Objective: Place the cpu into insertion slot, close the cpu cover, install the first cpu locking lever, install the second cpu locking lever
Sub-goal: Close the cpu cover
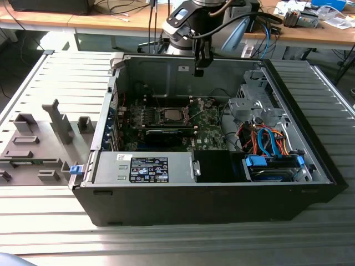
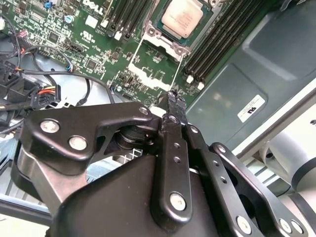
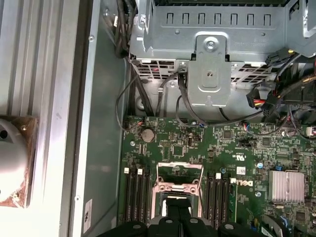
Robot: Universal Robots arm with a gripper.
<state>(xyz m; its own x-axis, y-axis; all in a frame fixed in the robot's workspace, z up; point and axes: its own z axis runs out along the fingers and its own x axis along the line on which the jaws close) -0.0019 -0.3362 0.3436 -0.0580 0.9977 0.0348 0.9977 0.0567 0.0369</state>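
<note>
Two thin lever rods (image 2: 136,53) ran from the cpu cover (image 2: 170,43) back toward your gripper (image 2: 173,97), with their long axis roughly in line with the jaws. The nearer rod ended just beside the tips; I couldn't tell if they touched. The jaws were pinched together with nothing between them. You had the cpu (image 2: 183,17) seated silver top up, and the cover looked swung up off it. I judged it open and both levers not yet latched. In the exterior view your gripper hung inside the open computer case (image 1: 183,194), above the green board (image 1: 208,136). It was toward the exterior view's right of the insertion slot (image 1: 168,115). The case sat on the slatted worktop (image 1: 50,233).
</note>
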